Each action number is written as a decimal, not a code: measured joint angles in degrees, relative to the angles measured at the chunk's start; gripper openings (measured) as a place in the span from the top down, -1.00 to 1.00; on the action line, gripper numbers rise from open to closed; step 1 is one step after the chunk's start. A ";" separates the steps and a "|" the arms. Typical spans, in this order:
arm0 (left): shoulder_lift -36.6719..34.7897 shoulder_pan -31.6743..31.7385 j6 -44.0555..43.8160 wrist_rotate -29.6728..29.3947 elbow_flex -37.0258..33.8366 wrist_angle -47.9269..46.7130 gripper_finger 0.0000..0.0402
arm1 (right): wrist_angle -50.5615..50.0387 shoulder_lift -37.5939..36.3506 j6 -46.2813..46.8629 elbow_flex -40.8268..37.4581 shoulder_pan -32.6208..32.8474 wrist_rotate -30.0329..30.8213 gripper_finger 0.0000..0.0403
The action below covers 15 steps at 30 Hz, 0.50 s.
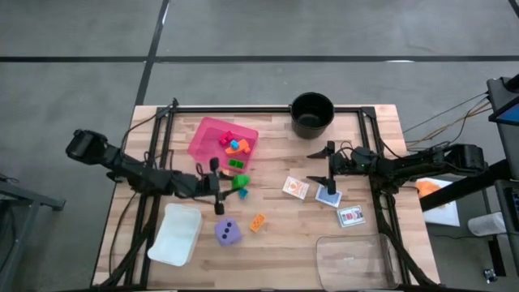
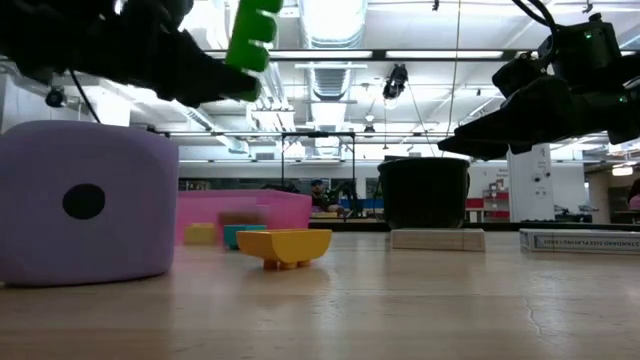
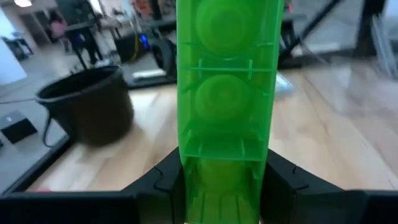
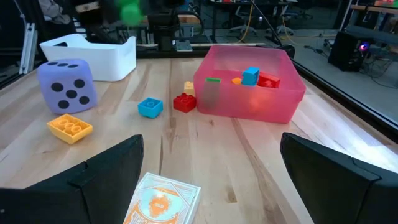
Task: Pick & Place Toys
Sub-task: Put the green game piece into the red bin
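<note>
My left gripper is shut on a green brick, held above the table just near of the pink tray; the brick also shows in the low view. My right gripper is open and empty, above the table's right half, near the orange card. A purple die, an orange brick and a teal brick lie on the table. A red brick lies against the tray. The blue card and white-red card lie flat. My left gripper pinches the green brick's near end by its two long sides between the two fingers. The fingers come from the table's left, and the brick sticks out ahead along them. The brick is lifted clear of the table.
The pink tray holds several small bricks. A black pot stands at the far edge. A white bin sits near the front left, and a clear container near the front right.
</note>
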 joint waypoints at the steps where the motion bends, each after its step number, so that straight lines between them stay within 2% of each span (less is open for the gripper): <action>1: -0.04 1.17 0.04 0.85 -1.04 1.59 0.35 | 0.00 0.01 0.00 0.00 0.00 0.00 -0.87; 5: 0.07 6.24 -0.10 4.14 -2.72 3.01 0.35 | 0.02 0.00 0.00 0.00 0.00 0.01 -0.87; 10: 0.00 11.26 -0.23 5.42 -2.23 0.89 0.35 | -0.11 0.00 0.00 0.00 0.00 0.00 -0.88; 15: -0.57 16.14 -1.57 4.75 -0.73 -7.65 0.35 | -0.36 0.02 0.00 0.00 -0.02 0.00 -0.88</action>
